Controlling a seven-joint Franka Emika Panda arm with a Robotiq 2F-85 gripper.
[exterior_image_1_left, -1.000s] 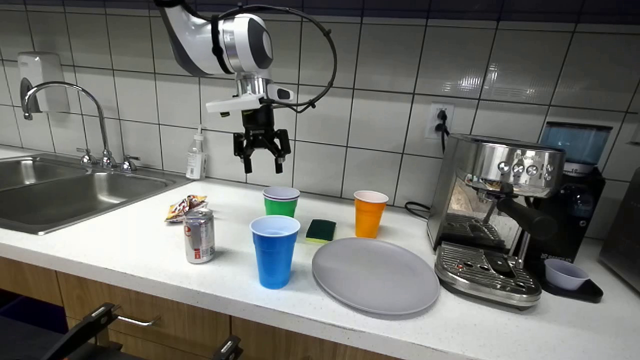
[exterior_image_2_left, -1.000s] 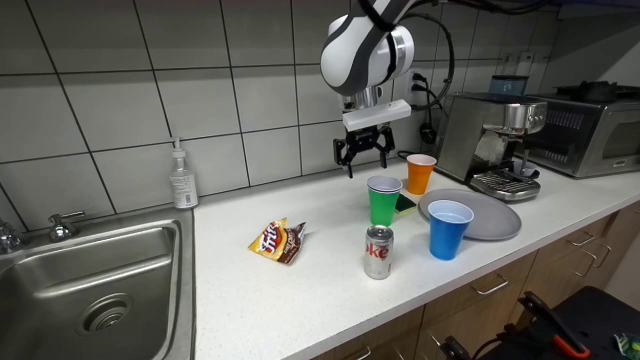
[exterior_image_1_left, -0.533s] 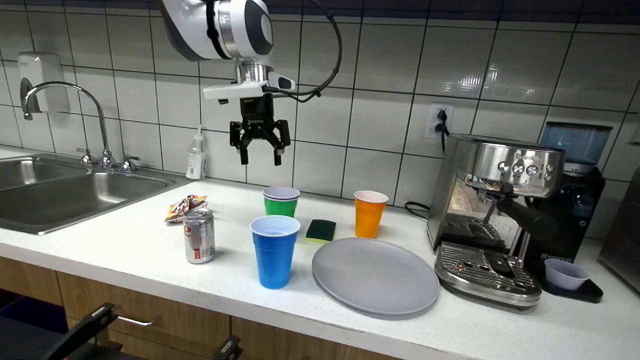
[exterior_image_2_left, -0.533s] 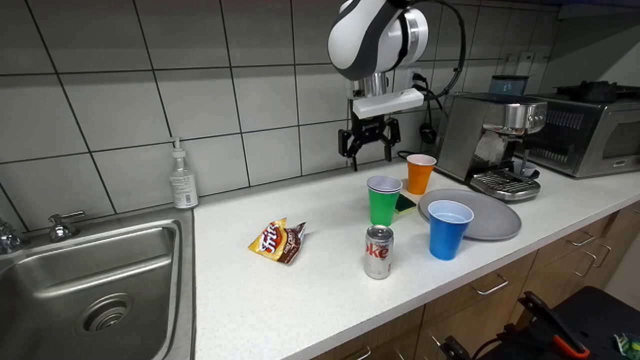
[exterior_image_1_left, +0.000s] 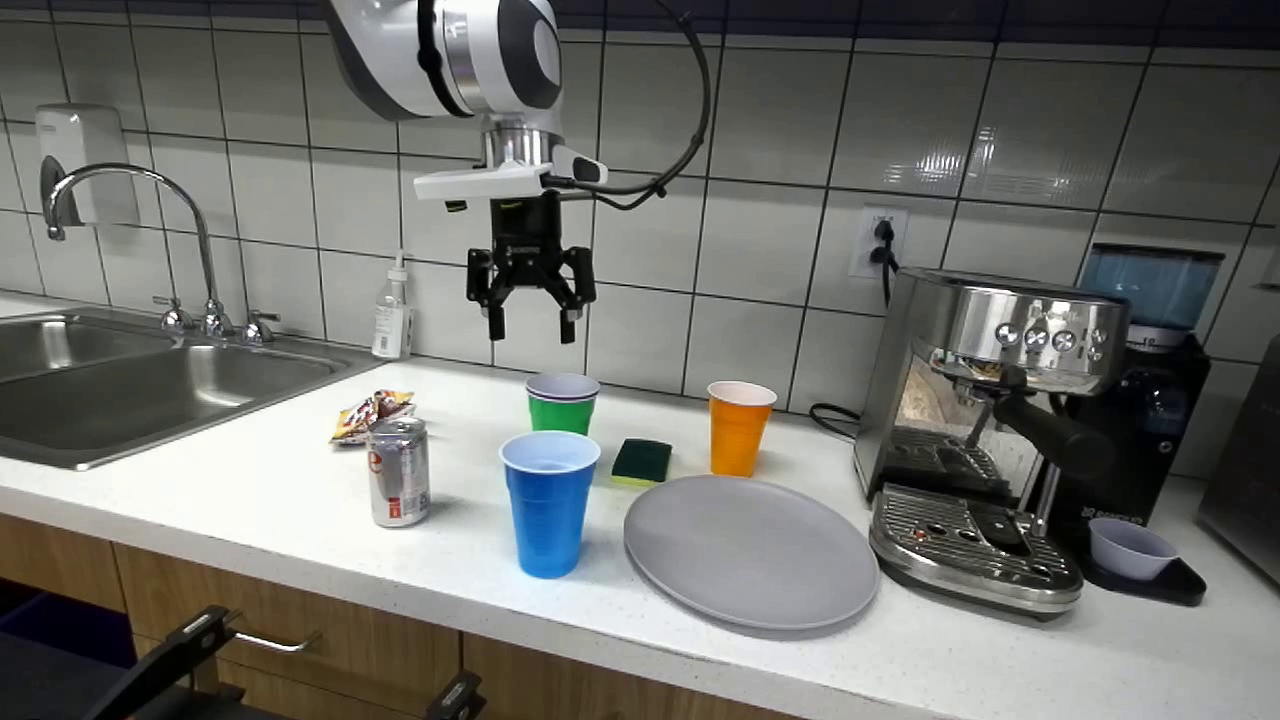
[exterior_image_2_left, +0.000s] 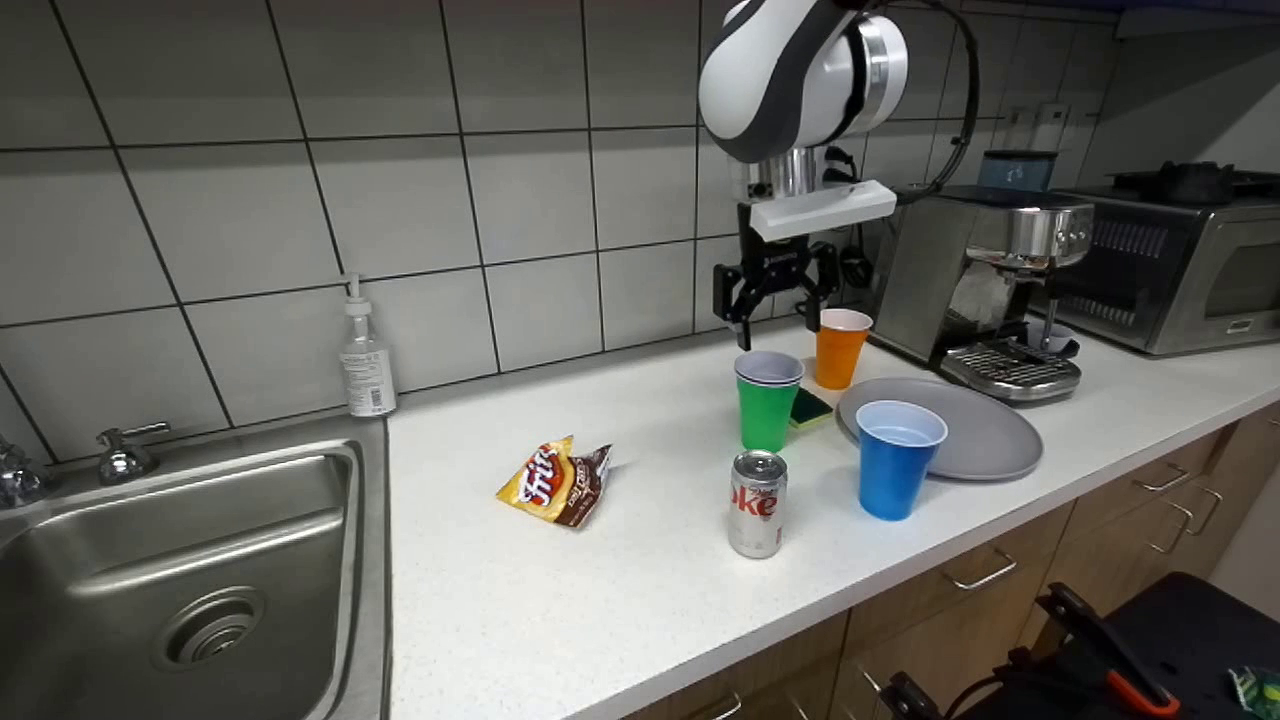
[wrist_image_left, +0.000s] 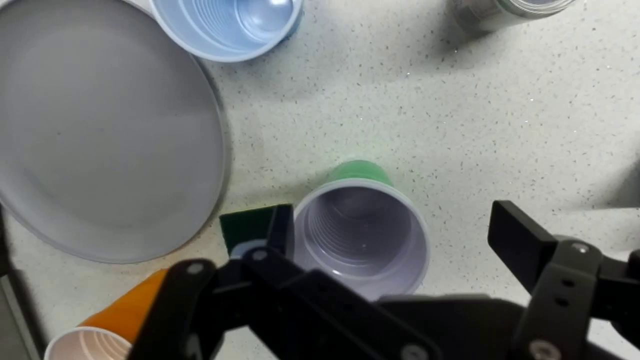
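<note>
My gripper (exterior_image_1_left: 532, 327) is open and empty, pointing down, in the air above the counter. It shows above the green cup in an exterior view (exterior_image_2_left: 778, 328) and is apart from it. The green cup (exterior_image_1_left: 562, 412) stands upright with a pale, double-lined rim; it also shows in an exterior view (exterior_image_2_left: 767, 412). In the wrist view the green cup (wrist_image_left: 362, 230) shows between my spread fingers (wrist_image_left: 392, 225), closer to the left one, which overlaps its rim and a sponge (wrist_image_left: 250, 225). The blue cup (exterior_image_1_left: 550, 510) stands in front of the green one. The orange cup (exterior_image_1_left: 738, 435) is to the right.
A grey plate (exterior_image_1_left: 750, 550) lies right of the blue cup. A silver can (exterior_image_2_left: 758, 505) and a chip bag (exterior_image_2_left: 558, 483) are on the counter. A coffee machine (exterior_image_1_left: 990, 430) stands right, a sink (exterior_image_1_left: 190, 380) left. The tiled wall (exterior_image_1_left: 660, 330) rises behind.
In both exterior views my gripper first rose a little, then moved right and slightly down, closer to above the green cup. It stays open. The objects on the counter have not moved.
</note>
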